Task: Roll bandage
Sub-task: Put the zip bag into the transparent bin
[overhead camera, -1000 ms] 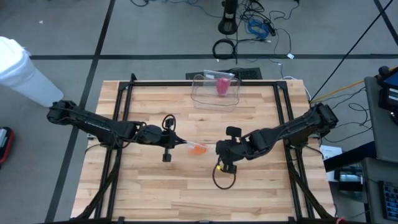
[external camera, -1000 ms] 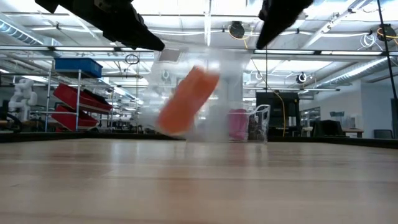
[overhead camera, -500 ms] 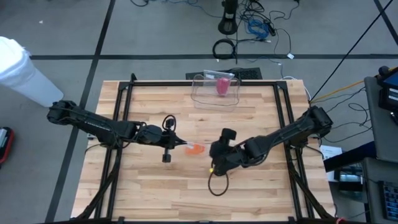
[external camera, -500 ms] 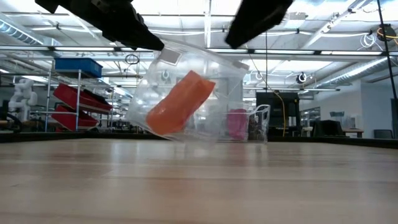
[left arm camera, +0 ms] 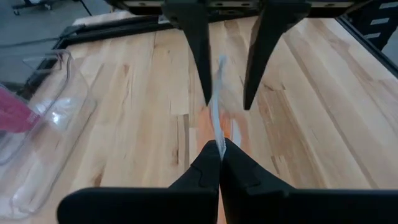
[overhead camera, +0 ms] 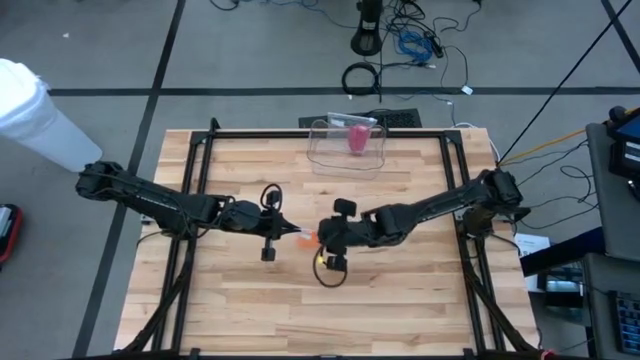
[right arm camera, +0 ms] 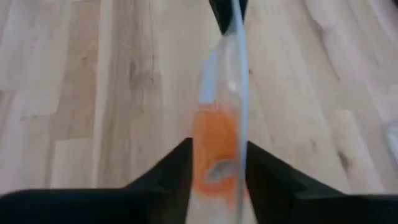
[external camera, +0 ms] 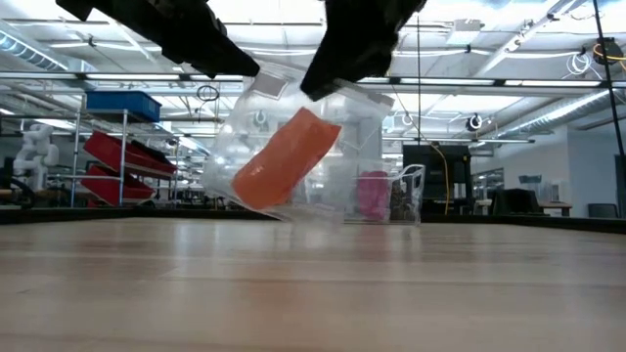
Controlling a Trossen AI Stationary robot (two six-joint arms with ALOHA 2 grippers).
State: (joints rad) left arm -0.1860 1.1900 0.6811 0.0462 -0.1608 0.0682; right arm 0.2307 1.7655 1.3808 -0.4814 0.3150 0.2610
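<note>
Bandage: an orange roll point(external camera: 284, 161), a stubby cylinder tilted on the slant, sealed inside a clear plastic bag point(external camera: 293, 147) and showing through its glossy, wrinkled film

Bag position: hanging in the air just above the wooden table point(overhead camera: 400, 300), near the middle of the board, a touch toward 9 o'clock of centre in the high view; the low view shows daylight between its bottom corner and the wood

Left gripper point(overhead camera: 296, 232): fingers pinched tight on the bag's thin top edge, seen edge-on between the two dark pads point(left arm camera: 208, 171) in the left wrist view; the orange roll point(left arm camera: 214, 124) dangles beyond them

Left arm pose: stretched out from 9 o'clock, low and nearly level, pointing toward 3 o'clock

Right gripper point(overhead camera: 322, 238): right up at the bag from the 3 o'clock side, its fingers point(right arm camera: 180, 168) parted and straddling the bag, one on each face, the orange roll point(right arm camera: 214, 149) hanging below them; whether the pads press the film I cannot tell

Right arm pose: reaching in long from 3 o'clock, elbow out near the table's edge, wrist angled down over the bag

Far side: a clear bin point(overhead camera: 345, 145) at 12 o'clock with a pink item point(overhead camera: 356, 137) inside, well apart from both grippers
</note>
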